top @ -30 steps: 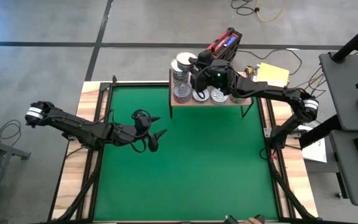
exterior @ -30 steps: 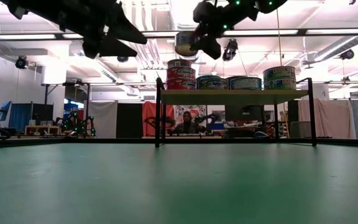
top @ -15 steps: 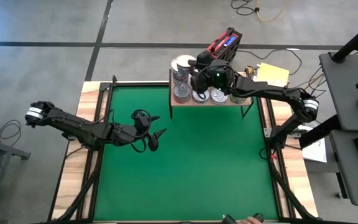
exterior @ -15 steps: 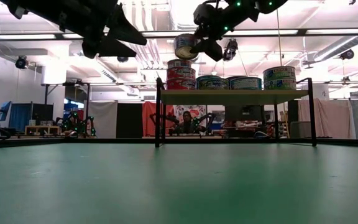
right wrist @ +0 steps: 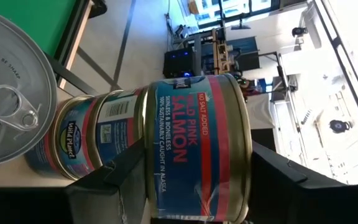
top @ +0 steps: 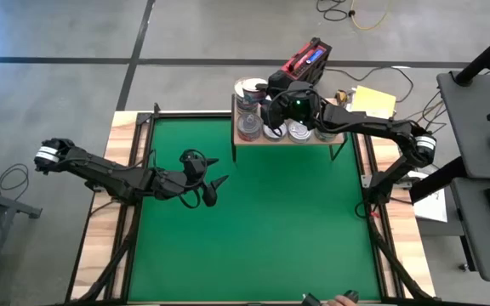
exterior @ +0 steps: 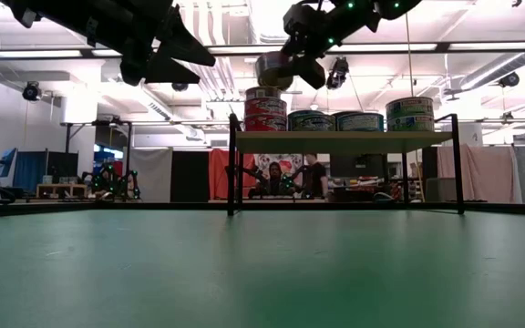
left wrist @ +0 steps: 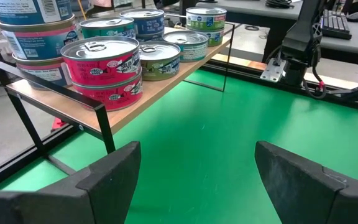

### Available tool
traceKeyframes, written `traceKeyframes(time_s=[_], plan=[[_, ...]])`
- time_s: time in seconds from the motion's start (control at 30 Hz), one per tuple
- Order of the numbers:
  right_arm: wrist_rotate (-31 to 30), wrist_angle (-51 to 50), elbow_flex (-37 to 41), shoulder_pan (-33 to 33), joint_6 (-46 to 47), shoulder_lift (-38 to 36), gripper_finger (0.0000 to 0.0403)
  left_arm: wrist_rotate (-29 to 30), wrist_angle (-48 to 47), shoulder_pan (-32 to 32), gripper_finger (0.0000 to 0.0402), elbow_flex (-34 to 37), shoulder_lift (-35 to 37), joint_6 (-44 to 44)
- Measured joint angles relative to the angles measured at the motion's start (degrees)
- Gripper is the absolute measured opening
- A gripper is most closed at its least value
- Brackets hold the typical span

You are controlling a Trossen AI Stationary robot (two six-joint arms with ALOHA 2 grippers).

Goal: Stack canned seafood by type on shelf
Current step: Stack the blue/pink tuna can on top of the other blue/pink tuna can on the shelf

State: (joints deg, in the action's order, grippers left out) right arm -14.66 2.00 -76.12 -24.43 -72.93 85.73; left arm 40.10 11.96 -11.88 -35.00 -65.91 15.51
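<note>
The shelf (top: 292, 140), a light wooden board on thin black legs, stands at the far edge of the green mat (top: 253, 229) and serves here as the landmark. The right gripper (exterior: 292, 66) hangs just above the shelf's left end as the high view shows it, its 2 fingers pinching a salmon can (right wrist: 194, 146) by the sides (the label reads "PINK SALMON"). In the low view this can (exterior: 272, 69) is in the air, over the salmon cans at the back of that same end of the shelf, behind a stack of red-labelled cans (exterior: 265, 107); whether it touches the salmon cans below cannot be told. Further along the shelf sit blue-labelled cans (exterior: 335, 120) in a single layer, and at the opposite end a stack of 2 green-labelled cans (exterior: 410, 114). The left wrist view shows the same shelf (left wrist: 135, 106) from the mat side, with 2 pink-labelled cans (left wrist: 102, 68) stacked at its near edge and more cans behind them. The left gripper (top: 213, 189) waits over the mat, well apart from the shelf and toward the left side of the table, fingers spread wide and holding nothing. People show in the room beyond the shelf in the low view.
</note>
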Motion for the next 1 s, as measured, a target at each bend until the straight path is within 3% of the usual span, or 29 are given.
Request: traceKeyframes(time_s=[0.8,1.0], plan=[[0.15,4.44,-0.35,-0.52,-1.64,4.07,0.0201,0.0,-0.02,0.0,0.03,0.0,0.0,0.0],[-0.09,4.28,-0.26,-0.55,0.16,4.07,0.0224,0.0,-0.04,0.0,0.03,0.0,0.0,0.0]])
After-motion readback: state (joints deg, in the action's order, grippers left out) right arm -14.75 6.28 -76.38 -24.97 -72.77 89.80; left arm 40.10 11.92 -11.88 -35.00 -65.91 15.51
